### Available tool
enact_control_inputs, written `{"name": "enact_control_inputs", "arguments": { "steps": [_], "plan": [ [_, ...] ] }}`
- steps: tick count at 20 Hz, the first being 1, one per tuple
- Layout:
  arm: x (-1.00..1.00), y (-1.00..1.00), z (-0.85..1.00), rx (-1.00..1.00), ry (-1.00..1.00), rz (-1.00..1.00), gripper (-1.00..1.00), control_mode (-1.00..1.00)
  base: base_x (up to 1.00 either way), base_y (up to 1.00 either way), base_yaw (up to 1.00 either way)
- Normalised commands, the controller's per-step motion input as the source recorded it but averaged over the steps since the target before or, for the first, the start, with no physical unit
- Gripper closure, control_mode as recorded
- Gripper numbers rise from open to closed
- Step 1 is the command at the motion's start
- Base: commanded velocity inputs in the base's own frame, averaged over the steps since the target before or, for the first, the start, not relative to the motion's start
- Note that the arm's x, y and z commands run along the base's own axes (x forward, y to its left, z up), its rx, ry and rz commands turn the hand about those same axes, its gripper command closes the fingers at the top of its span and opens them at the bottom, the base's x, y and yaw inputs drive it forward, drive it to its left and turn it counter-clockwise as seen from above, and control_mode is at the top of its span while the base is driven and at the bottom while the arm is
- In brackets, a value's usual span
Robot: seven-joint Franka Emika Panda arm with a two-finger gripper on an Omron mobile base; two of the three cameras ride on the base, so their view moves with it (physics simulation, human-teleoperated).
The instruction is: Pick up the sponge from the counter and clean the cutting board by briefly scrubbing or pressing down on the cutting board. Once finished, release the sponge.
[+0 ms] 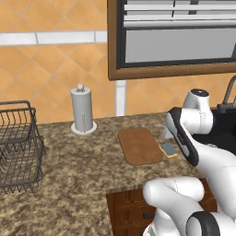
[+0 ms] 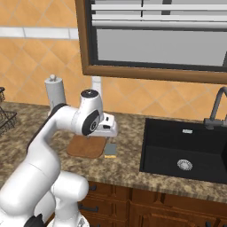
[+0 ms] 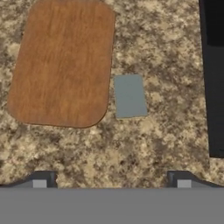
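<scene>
The small rectangular sponge w/ grey-green top over yellow base is seen lying flat on the speckled brown-and-beige granite counter, just beside the right-hand edge of the flat brown wooden cutting board w/ rounded corners, apart from it by a thin strip of granite. In the hand view the sponge sits ahead of the tool, near the centre line betw. the two dark tips, slightly toward the right one. Its long axis runs up-down in that view, i.e. along the viewing direction, roughly parallel to the board's right-hand edge; the short sides would thus be presented across the tips' gap, by judgement a fair fit for a straight descent w/o much wrist roll. The black sink basin lies to the right of the sponge, well apart.

Tool state: tips are spread wide, nothing is held or touched; counter is seen betw. them. The hand is judged to be above the counter, not yet down at sponge level. In the right base view the sponge is seen below the wrist, next to the board.

Step judged in hand: approach for the pick; scrubbing not begun.
</scene>
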Motion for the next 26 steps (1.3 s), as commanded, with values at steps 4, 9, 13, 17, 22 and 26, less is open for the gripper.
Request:
{"name": "enact_control_inputs", "arguments": {
  "steps": [4, 9, 13, 17, 22, 26],
  "plan": [
    [-0.03, -0.12, -0.14, -0.03, 0.00, 0.00, -1.00, -1.00, 0.00, 0.00, 0.00],
    [0.00, -0.23, -0.07, 0.01, 0.00, -0.01, -1.00, -1.00, 0.00, 0.00, 0.00],
    [0.00, -0.40, -0.34, 0.03, 0.00, 0.08, -1.00, -1.00, 0.00, 0.00, 0.00],
    [0.00, -0.08, -0.23, 0.01, 0.00, 0.19, -1.00, -1.00, 0.00, 0.00, 0.00],
    [0.00, 0.08, -0.21, 0.00, 0.00, 0.15, -1.00, -1.00, 0.00, 0.00, 0.00],
    [0.12, 0.08, -0.36, 0.00, 0.00, 0.05, -1.00, -1.00, 0.00, 0.00, 0.00]
  ]
}}
